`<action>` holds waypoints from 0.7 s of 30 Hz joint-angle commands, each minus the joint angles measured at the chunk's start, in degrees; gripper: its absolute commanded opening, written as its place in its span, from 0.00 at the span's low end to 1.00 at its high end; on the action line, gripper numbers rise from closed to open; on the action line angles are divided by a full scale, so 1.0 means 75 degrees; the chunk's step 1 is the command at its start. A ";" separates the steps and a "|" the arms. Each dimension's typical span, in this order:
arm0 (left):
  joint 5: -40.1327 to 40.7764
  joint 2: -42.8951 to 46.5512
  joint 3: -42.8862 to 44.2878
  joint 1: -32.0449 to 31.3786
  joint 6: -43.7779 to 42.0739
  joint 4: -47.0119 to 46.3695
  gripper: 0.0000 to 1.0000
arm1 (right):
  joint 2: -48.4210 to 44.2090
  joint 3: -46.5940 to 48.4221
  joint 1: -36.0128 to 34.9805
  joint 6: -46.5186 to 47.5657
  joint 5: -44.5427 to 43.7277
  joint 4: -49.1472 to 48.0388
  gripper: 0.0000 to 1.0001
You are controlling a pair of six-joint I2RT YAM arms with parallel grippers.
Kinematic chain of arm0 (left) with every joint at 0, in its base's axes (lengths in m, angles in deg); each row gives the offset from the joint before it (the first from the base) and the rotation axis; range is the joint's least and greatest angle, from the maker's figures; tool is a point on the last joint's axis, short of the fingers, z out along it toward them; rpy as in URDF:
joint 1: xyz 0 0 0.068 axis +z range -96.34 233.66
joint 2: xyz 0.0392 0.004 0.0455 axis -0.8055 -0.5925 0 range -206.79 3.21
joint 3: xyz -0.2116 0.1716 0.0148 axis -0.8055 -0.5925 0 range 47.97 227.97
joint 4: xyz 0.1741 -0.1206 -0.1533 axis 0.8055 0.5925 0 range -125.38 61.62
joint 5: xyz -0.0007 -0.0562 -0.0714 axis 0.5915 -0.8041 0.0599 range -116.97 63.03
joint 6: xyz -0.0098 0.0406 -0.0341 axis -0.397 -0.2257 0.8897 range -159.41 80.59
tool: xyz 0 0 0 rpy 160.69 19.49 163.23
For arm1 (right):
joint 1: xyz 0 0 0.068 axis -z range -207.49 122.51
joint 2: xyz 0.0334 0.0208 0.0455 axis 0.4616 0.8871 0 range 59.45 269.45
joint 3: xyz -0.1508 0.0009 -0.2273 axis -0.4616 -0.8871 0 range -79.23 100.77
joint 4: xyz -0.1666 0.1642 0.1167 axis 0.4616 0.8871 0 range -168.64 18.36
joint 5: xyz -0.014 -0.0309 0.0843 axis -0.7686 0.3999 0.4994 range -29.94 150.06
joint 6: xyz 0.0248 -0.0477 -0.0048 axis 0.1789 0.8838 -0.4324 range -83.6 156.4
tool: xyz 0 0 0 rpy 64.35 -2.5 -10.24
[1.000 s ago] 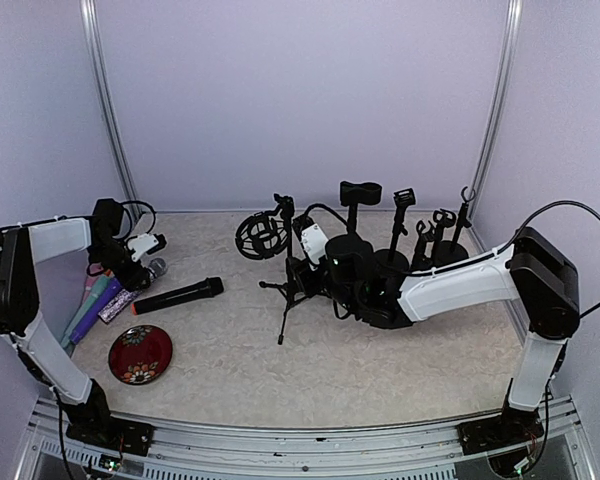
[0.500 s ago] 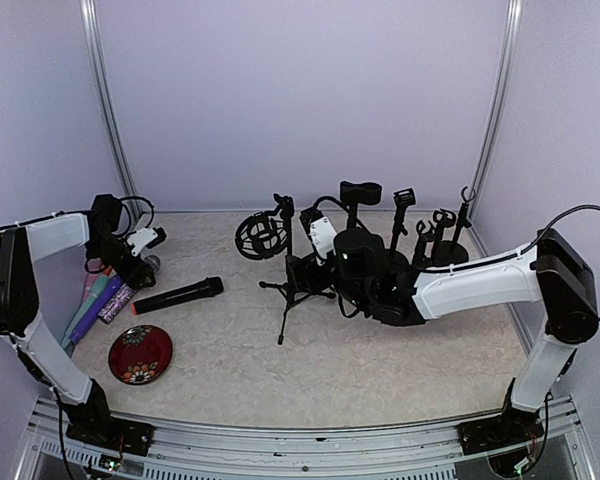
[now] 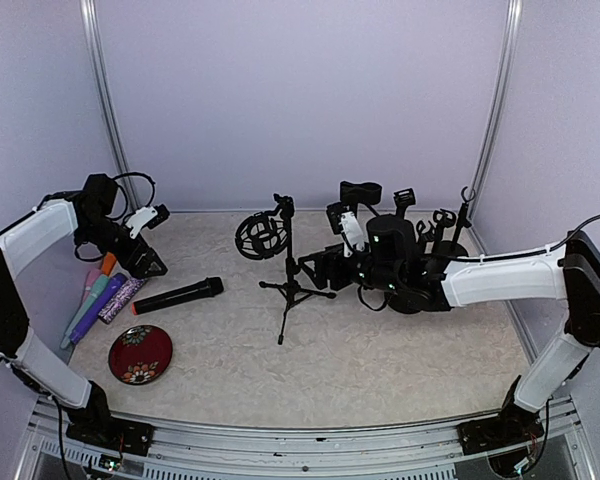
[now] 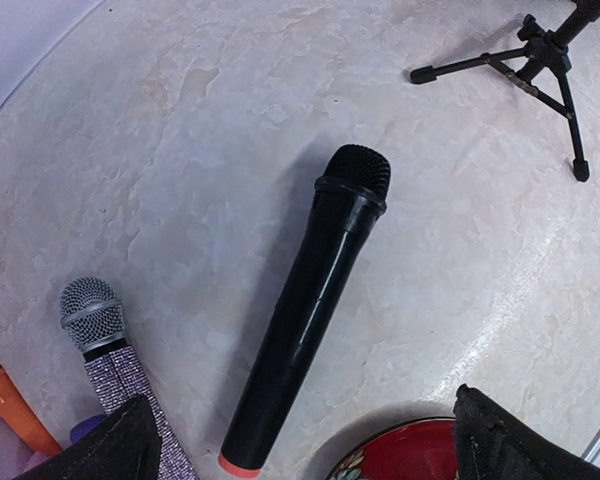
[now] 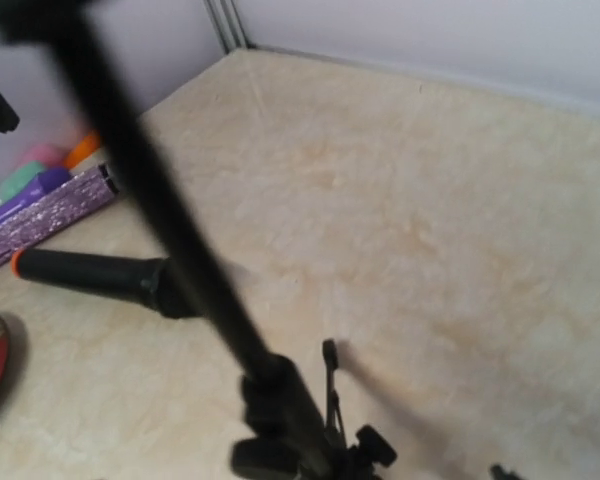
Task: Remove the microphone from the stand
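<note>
Where the table comes closest to the arm bases, a red patterned plate sits on the left. Just beyond it lies the mic, flat on the marbled top: a black handheld with an orange ring at its butt and its grille pointing towards the stand. It is off the stand and well to its left. If it carries a brand mark, I can't read it from any view.

Beside the mic, nearer the left wall, a glitter mic with a silver grille lies next to a row of coloured mics in purple, green and orange. The left gripper hangs over this group with its fingers spread wide and nothing between them. Its camera looks down at an angle on the black mic.

Further in, at mid-table, the stand is upright on its tripod feet. A round shock mount hangs at the left of its top. The right gripper is just beside the pole on the right. Its own camera shows the blurred pole with the black mic beyond it, and its fingers are well apart.

Behind that arm, black spare stands cluster near the back wall.
</note>
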 commanded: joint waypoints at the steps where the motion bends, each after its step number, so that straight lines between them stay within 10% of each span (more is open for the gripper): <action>1: -0.0171 0.0187 0.0298 -0.0157 0.0646 0.0406 0.99 | 0.0291 0.0220 0.0334 -0.0643 0.1317 0.0300 0.77; 21: 0.0447 0.0851 -0.0372 -0.0326 0.1073 0.0330 0.99 | 0.1492 0.1217 0.0597 -0.0719 0.1513 0.0514 0.54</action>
